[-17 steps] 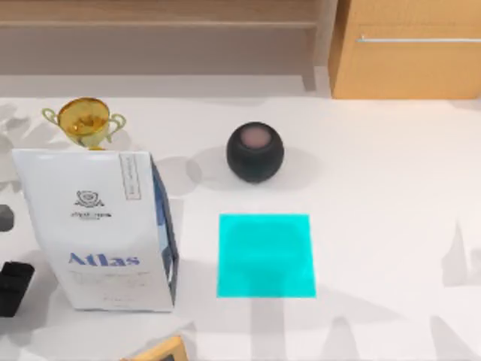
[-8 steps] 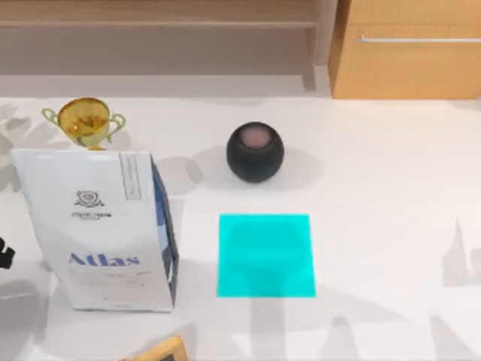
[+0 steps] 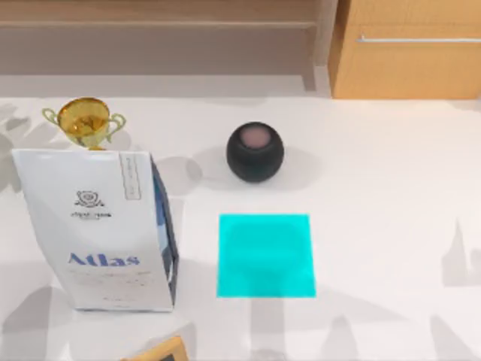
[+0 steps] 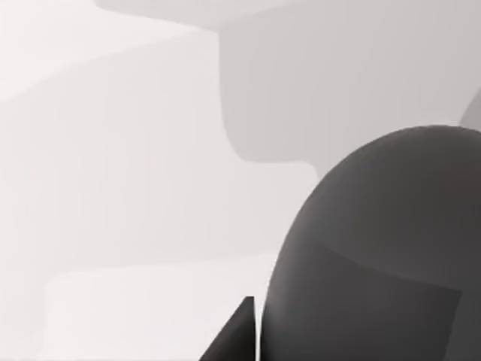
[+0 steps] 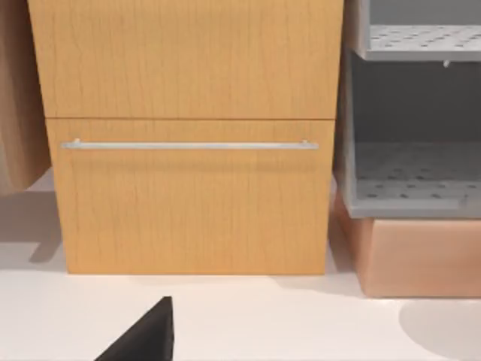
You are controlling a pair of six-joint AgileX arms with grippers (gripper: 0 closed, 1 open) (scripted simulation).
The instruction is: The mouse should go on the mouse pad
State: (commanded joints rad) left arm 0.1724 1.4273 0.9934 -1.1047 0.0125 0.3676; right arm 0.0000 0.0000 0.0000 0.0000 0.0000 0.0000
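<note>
A dark wedge of our left gripper [image 4: 239,337] juts in beside a big dark rounded shape [image 4: 376,248] pressed close to the left wrist camera. We cannot tell what that shape is, nor how wide the gripper stands. Our right gripper [image 5: 146,338] faces a wooden cabinet [image 5: 188,135]; its opening is equally unclear to us. The mouse pad [image 3: 266,256] lies flat mid-table, bare, between the white bag [image 3: 98,226] on its left and open tabletop. A wooden object [image 3: 161,352] is cut off by the near edge.
</note>
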